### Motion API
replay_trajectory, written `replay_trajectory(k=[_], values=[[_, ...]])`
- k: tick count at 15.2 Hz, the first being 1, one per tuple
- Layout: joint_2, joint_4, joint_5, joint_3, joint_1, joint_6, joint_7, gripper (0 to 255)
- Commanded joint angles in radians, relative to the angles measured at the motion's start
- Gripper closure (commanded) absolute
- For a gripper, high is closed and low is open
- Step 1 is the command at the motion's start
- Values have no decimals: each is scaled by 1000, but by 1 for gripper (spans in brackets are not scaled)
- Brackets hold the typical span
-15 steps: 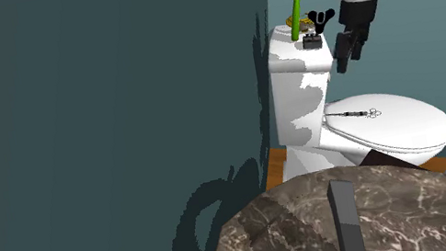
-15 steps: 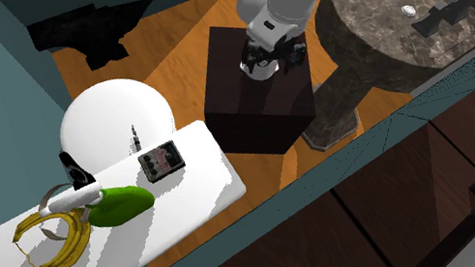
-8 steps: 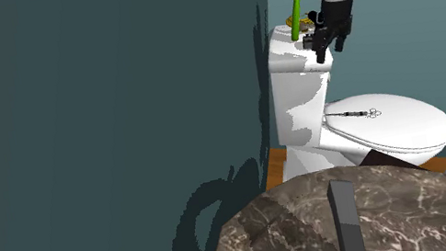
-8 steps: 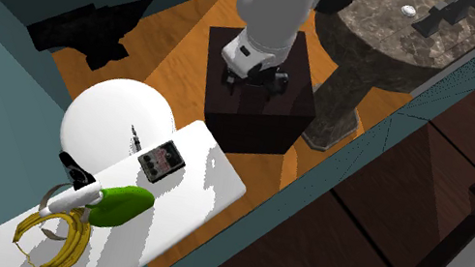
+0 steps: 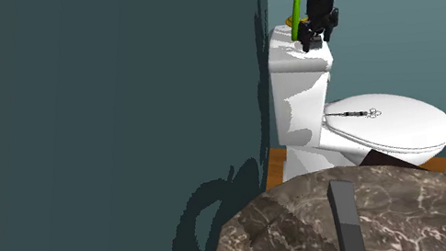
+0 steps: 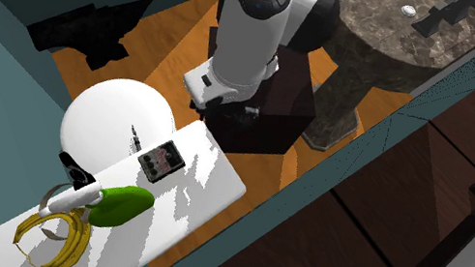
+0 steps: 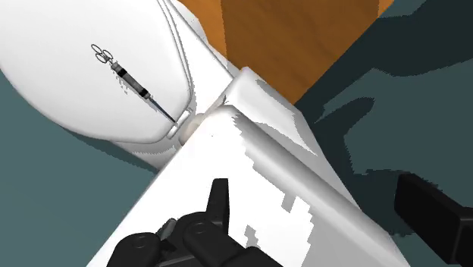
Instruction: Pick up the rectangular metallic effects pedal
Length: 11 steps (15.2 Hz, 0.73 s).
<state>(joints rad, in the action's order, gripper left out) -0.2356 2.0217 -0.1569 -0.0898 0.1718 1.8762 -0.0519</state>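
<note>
The effects pedal (image 6: 161, 161) is a small dark box with a light face and red marks. It lies flat on the white toilet tank lid (image 6: 203, 186), near the seat-side edge. In the shoulder view my gripper (image 5: 315, 33) hangs just over the tank top, in front of the pedal's spot and beside the green bottle (image 5: 296, 7). From the second exterior view the arm's wrist (image 6: 240, 40) stands above the lid's end, apart from the pedal. Looking along the gripper (image 7: 311, 190), its fingers (image 7: 432, 216) stand wide apart over the bare lid (image 7: 258, 190), holding nothing.
On the tank lid also lie the green bottle (image 6: 121, 205), bananas (image 6: 58, 236) and a small black object (image 6: 77, 174). A thin syringe-like tool (image 7: 129, 74) rests on the toilet seat lid (image 5: 398, 123). A marble basin top (image 5: 349, 220) stands near the stand; a teal wall (image 5: 99, 122) rises behind the tank.
The arm has swung from beside the tank, above the seat, up and toward the shoulder view's left. The gripper now hangs over the tank top by the pedal. Nothing on the lid has moved.
</note>
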Motion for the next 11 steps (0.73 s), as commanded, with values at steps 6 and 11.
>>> replay_trajectory(k=[6, 11], values=[[205, -230, -33, -34, 44, 27, -76, 0], [356, -427, -42, -66, 75, 18, -117, 0]])
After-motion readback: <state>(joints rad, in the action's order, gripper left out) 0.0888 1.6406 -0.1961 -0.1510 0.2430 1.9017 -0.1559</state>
